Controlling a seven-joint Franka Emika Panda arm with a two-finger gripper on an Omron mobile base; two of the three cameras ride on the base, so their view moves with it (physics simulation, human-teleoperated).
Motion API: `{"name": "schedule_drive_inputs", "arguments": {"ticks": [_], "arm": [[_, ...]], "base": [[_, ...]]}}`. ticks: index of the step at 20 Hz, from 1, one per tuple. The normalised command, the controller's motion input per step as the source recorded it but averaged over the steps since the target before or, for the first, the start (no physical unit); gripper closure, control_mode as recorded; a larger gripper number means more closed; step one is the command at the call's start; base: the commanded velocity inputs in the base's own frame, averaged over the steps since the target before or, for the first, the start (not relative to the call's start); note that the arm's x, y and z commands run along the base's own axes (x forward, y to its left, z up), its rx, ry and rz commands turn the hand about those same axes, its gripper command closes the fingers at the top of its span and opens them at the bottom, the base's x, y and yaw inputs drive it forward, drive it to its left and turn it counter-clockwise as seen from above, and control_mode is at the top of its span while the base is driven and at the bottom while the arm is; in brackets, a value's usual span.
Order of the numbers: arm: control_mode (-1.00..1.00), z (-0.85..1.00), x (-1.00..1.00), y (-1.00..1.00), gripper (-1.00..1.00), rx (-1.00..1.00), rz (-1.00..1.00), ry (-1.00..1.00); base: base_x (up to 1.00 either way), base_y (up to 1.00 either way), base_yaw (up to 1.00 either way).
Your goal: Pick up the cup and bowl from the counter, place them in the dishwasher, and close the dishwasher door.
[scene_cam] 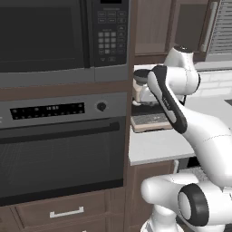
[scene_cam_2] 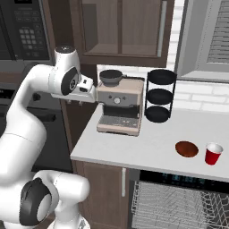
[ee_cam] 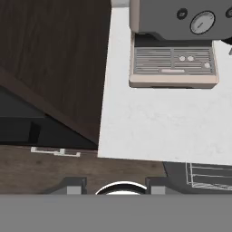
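The red cup (scene_cam_2: 214,154) stands on the table (scene_cam_2: 134,147) just beside the brown bowl (scene_cam_2: 186,149); the claw's (scene_cam_2: 80,102) state seems unreadable.

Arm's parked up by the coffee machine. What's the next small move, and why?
Probably swing the tool rightward and down toward the red cup. Cup and brown bowl sit untouched near the counter's front edge, above the open dishwasher rack, while the tool hangs near the coffee machine, holding nothing I can see.
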Motion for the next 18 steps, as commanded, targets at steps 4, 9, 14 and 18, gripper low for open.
{"name": "schedule_drive_inputs", "arguments": {"ticks": [4,9,14,18], "arm": [[-1.0,-0.05,0.0,-0.16,-1.0,-0.05,0.0,0.0],[-1.0,-0.12,0.0,-0.51,-1.0,-0.07,0.0,0.0],[-1.0,-0.22,0.01,-0.77,-1.0,-0.11,0.0,0.0],[-1.0,-0.29,0.41,-0.97,-1.0,-0.12,0.0,0.0]], "base": [[0.0,0.0,0.0],[0.0,0.0,0.0],[0.0,0.0,0.0],[0.0,0.0,0.0]]}}
